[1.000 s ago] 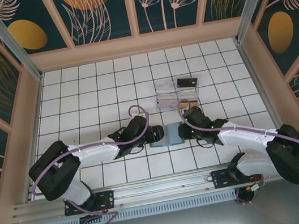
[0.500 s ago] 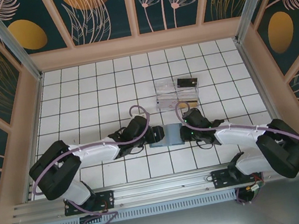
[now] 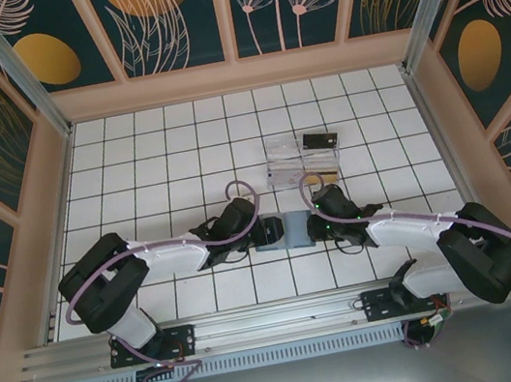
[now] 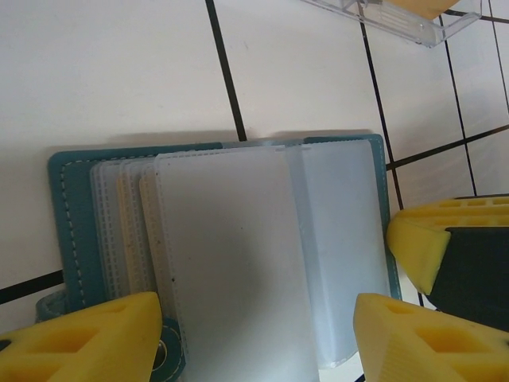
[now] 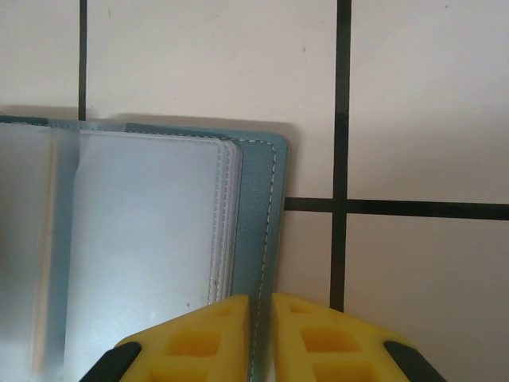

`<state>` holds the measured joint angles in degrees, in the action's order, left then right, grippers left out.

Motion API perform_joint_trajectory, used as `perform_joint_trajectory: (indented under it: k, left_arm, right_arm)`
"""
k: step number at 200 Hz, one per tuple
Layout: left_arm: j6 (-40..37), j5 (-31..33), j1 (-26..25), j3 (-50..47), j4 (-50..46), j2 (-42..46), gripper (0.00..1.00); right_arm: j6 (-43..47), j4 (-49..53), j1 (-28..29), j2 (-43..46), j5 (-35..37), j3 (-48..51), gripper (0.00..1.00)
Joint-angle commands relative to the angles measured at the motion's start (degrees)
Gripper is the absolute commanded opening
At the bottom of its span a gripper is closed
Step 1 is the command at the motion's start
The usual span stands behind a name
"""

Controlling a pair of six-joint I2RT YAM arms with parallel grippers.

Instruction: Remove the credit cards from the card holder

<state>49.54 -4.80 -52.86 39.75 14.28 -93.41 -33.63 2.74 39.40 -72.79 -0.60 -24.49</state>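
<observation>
Card holder [image 3: 283, 230] lies open and flat on the tiled table [image 3: 152, 159], near the middle, a bit toward 6 o'clock, between the two arms. Teal cover with a stack of frosted plastic sleeves [image 4: 231, 263] fanned out on top. Can't tell whether cards sit inside the sleeves.

Left pincer [image 4: 256, 330] comes in from the holder's 9 o'clock side. Its yellow fingers stand wide, one past each side of the sleeve stack, not clamped on anything.

Right pincer [image 5: 262, 326] is at the holder's 3 o'clock edge. Fingers are almost together, and the stitched teal cover edge runs into the thin gap between them, so it is pinching the holder's cover.

Clear plastic box [image 3: 301, 159] sits at about 1 o'clock from the holder, apart from it. A small black card [image 3: 319, 140] lies on the box's far side.
</observation>
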Motion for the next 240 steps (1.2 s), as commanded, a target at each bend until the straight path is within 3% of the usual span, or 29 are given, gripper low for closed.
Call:
perform_joint_trajectory:
  k: [1,67,124,201,240]
  left_arm:
    - [-0.23,-2.75,0.09,0.47,1.71,-1.69,0.66]
    - [-1.04,-4.49,0.16,0.49,3.13,-0.56,0.73]
    - [-3.54,-5.91,-0.02,2.33,3.06,1.19,0.73]
    - [-3.99,-9.29,-1.88,8.55,4.3,-3.71,0.71]
    - [-2.93,-11.63,-3.89,11.75,6.17,-7.43,0.71]
  right_arm:
    - [-0.79,-1.18,-0.28,-0.42,-1.04,1.12,0.18]
    - [-1.09,-1.42,-0.21,-0.68,-1.07,1.41,0.19]
    - [-1.33,-1.94,-0.22,-0.95,-1.16,1.72,0.19]
    - [-2.57,-2.48,-0.81,3.3,-0.13,3.95,0.2]
    - [-2.75,-3.77,-3.73,6.6,-3.08,6.11,0.2]
